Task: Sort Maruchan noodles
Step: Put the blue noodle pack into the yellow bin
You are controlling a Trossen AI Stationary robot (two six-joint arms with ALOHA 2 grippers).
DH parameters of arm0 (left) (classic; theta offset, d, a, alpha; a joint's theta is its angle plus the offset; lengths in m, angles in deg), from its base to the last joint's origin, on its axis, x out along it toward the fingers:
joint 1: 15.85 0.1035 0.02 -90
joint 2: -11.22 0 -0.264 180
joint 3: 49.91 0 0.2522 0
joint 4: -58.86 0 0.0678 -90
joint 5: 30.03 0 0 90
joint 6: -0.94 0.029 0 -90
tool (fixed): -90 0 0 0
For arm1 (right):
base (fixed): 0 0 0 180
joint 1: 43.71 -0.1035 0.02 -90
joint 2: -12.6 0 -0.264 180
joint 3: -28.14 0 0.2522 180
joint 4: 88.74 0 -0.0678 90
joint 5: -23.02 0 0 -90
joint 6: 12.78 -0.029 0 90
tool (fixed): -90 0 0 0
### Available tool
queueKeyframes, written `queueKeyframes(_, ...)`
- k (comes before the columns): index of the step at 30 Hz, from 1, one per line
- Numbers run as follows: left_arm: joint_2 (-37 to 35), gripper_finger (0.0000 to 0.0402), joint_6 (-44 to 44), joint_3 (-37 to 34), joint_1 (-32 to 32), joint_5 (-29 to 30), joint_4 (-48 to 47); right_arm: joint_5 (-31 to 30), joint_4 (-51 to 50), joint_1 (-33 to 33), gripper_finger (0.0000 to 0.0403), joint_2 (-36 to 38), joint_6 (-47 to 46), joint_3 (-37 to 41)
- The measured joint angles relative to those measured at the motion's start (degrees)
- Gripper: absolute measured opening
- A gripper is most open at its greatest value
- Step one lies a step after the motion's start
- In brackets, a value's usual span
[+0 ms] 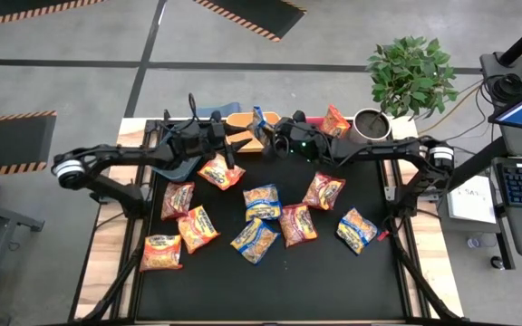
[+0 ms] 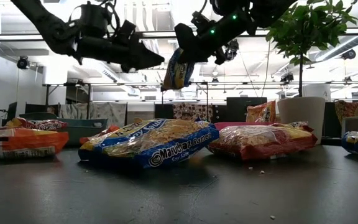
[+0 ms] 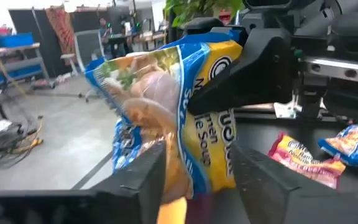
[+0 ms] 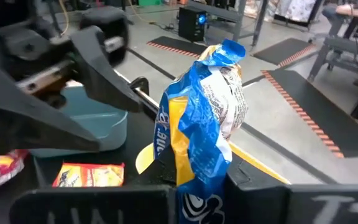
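A blue-trimmed Maruchan noodles packet (image 2: 178, 70) hangs in the air near the table's far edge, over the bins. My right gripper (image 2: 188, 50) comes from the table's right and is shut on it. My left gripper (image 3: 194, 168) comes level from the left and is open, with one finger on either side of the packet's lower part (image 3: 191, 162). Several more packets (image 1: 263, 201) lie flat on the black mat. In the high view the two grippers meet at the hanging packet (image 1: 259, 120). My right gripper pinches the packet's crumpled upper end (image 4: 194, 171) between its two fingers (image 3: 241, 68), coming about level from the table's right. The packet hangs below the fingers, wrinkled and clear of the table. My left gripper: whether its open fingers (image 3: 148, 177) touch the packet I cannot tell.
A blue bin (image 1: 227, 110) and a yellow bin (image 1: 243, 119) stand at the far edge below the grippers. A further packet (image 1: 335, 120) sits at the far right beside a potted plant (image 1: 412, 72). Loose packets cover the mat's middle, and its near part is bare.
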Motion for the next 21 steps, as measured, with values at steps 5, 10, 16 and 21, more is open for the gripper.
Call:
queueKeyframes(5, -5.7, 0.0222, 0.7, 0.0, 1.1, 0.3, -8.1, -1.4, 0.3, 1.2, 0.0029, -0.1, -3.5, 0.0)
queueKeyframes(10, -10.7, 0.0241, 1.6, 0.0, 1.1, 0.3, -13.0, -3.5, 3.8, 1.6, 0.0029, -2.4, -7.2, 0.0)
queueKeyframes(16, -16.9, 0.0242, 3.7, 0.0, 1.3, 0.5, -20.5, -8.8, 5.7, 1.7, 0.0029, -7.2, -7.2, -2.7)
queueKeyframes(21, -20.3, 0.0242, 4.4, 0.0, 1.3, 0.5, -24.0, -15.8, 4.8, 2.4, 0.0029, -12.2, -7.3, -5.0)
